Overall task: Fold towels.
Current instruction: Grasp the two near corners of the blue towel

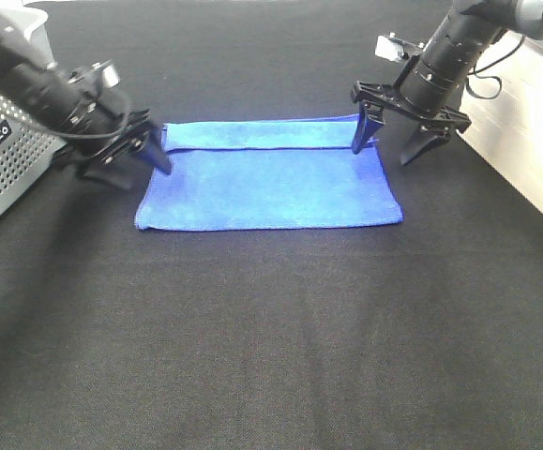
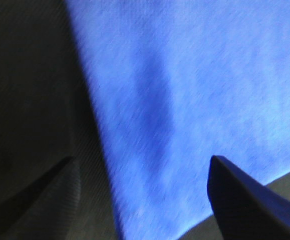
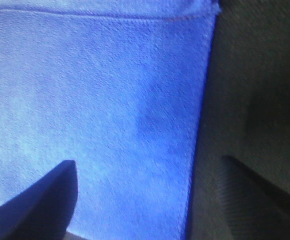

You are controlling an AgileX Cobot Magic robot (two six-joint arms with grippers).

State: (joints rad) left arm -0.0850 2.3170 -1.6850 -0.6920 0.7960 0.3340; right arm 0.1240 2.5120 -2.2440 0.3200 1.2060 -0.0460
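Observation:
A blue towel [image 1: 269, 178] lies flat on the black table, with a narrow strip along its far edge folded over. My left gripper [image 1: 138, 161] is open at the towel's far left corner, one finger over the cloth and one over the table. My right gripper [image 1: 391, 145] is open at the far right corner, straddling the towel's right edge. The left wrist view shows the towel [image 2: 195, 95] between the spread fingers. The right wrist view shows the towel [image 3: 99, 100] with its edge running between the fingers. Neither gripper holds cloth.
A grey perforated metal box [image 1: 4, 155] stands at the left edge of the table. A white wall or panel [image 1: 534, 122] borders the right side. The black cloth tabletop [image 1: 271, 337] stretches toward the front.

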